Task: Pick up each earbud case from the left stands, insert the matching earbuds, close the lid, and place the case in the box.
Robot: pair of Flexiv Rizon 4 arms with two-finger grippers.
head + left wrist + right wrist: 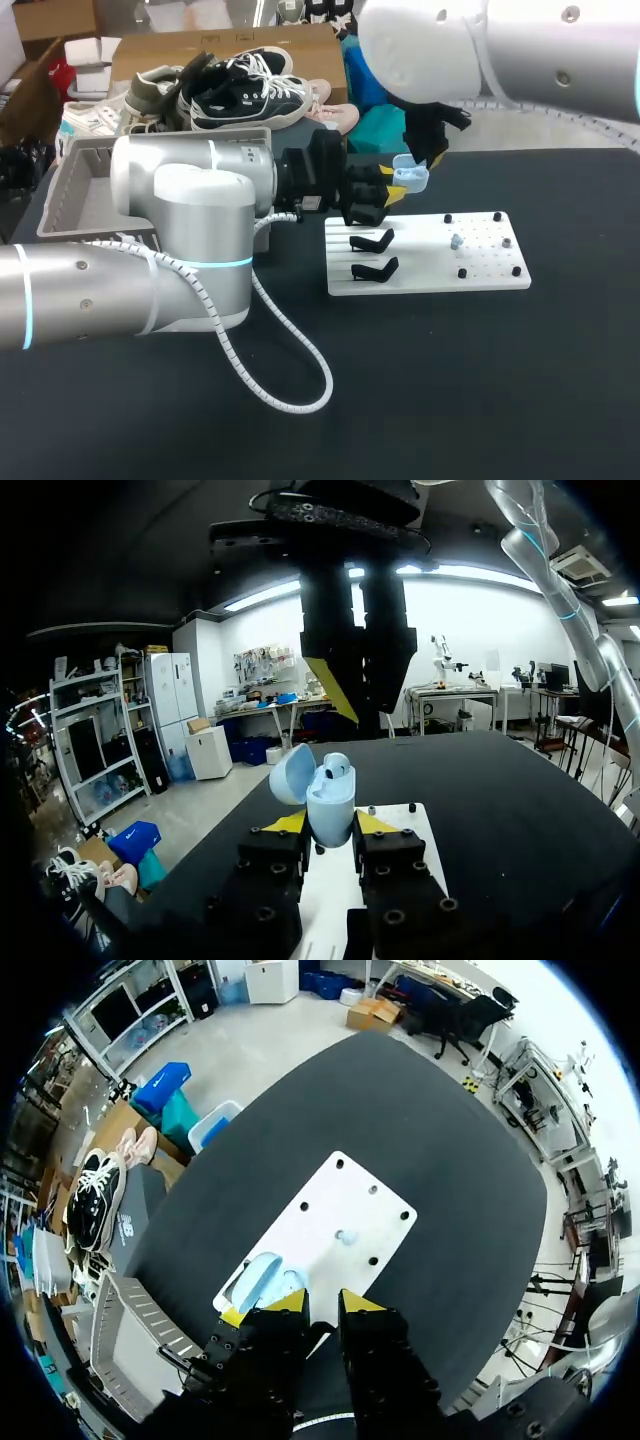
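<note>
A light-blue earbud case [330, 805] stands upright with its lid open, and my left gripper [332, 823] is shut on it from both sides. One earbud [338, 770] sits in the case. In the head view the case [412, 178] hangs just behind the middle of the white board's back edge, just past my left gripper [398, 186]. My right gripper [432, 150] hangs right above the case, its fingers [330, 685] a little apart with nothing seen between them. From my right gripper [322, 1305] the case [265, 1278] shows just below. Another earbud [456, 241] lies on the board.
Two black stands [372, 241] [376, 268] are bare on the board's left half, and small black pegs [516, 271] dot its right half. A grey box [85, 195] stands at the table's far left. My left arm's cable [290, 370] loops over the table.
</note>
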